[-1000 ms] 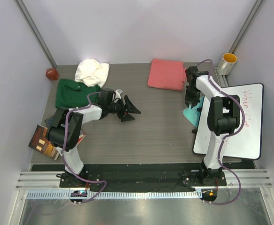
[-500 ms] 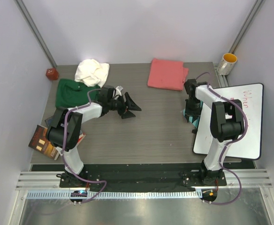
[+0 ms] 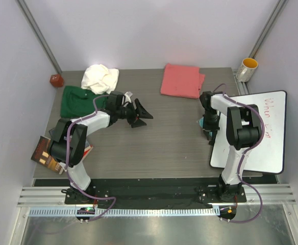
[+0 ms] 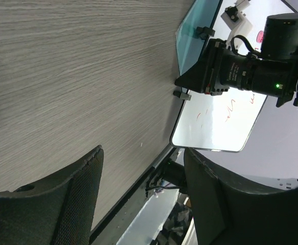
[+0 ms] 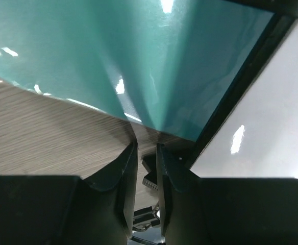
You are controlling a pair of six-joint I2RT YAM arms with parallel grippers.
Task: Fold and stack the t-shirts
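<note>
While the three t-shirts lie unstacked along the far side of the grey wood-grain table (image 3: pixel 159 148), both arms work nearer its middle. A whiteboard (image 3: pixel 256 138) with faint writing rests on the right edge, overhanging the table. The left arm reaches from its base toward the centre, and the left gripper (image 3: pixel 141 113) points right with its fingers (image 4: pixel 62 204) spread wide apart above bare tabletop, holding nothing. The right arm bends down beside the whiteboard's left edge, and the right gripper (image 3: pixel 208 125) has its fingers (image 5: pixel 126 173) drawn nearly together, a narrow slit between them, on the near edge of the teal sheet (image 5: pixel 139 61), which creases toward the tips. The dark green t-shirt (image 3: pixel 76 100) lies flat at the far left, to the left of the left gripper and apart from it. The coral-pink t-shirt (image 3: pixel 180 80) sits folded flat at the far edge, right of centre, well apart from the other two. The white t-shirt (image 3: pixel 100 77) is a crumpled heap at the far edge, touching the green one's far corner. Glossy books (image 3: pixel 47 153) lie at the near left edge beside the left arm. The teal sheet lies partly under the whiteboard's left side. A yellow-lined mug (image 3: pixel 247 69) stands at the far right corner, and a small red object (image 3: pixel 56 79) sits at the far left corner.
</note>
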